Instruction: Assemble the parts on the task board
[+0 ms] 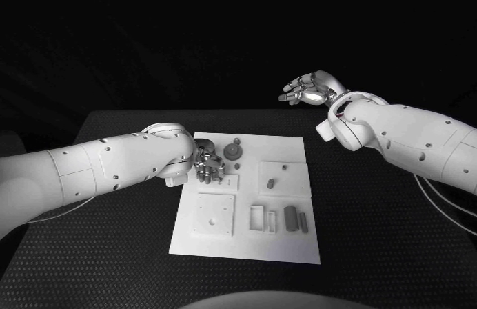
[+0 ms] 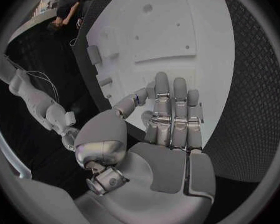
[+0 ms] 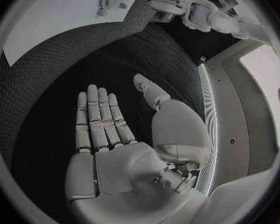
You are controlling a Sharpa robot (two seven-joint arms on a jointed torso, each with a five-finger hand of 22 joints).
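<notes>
Task board [image 1: 249, 243] lies flat mid-counter [image 1: 387, 254]. Grey parts on board: two upright bars [image 1: 295, 219] at near right, gear-shaped piece [image 1: 233, 150] at far left. Left hand [image 1: 206, 162] hovers low over board's far-left area, fingers extended, close together, holding a small grey part between thumb and index finger. Right hand [image 1: 309, 88] raised well beyond board's far-right corner, fingers loosely spread, empty.

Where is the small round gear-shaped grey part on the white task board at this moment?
In the head view, the small round gear-shaped grey part sits near the far edge of the white task board, on its left half, just beside the left hand.
</notes>
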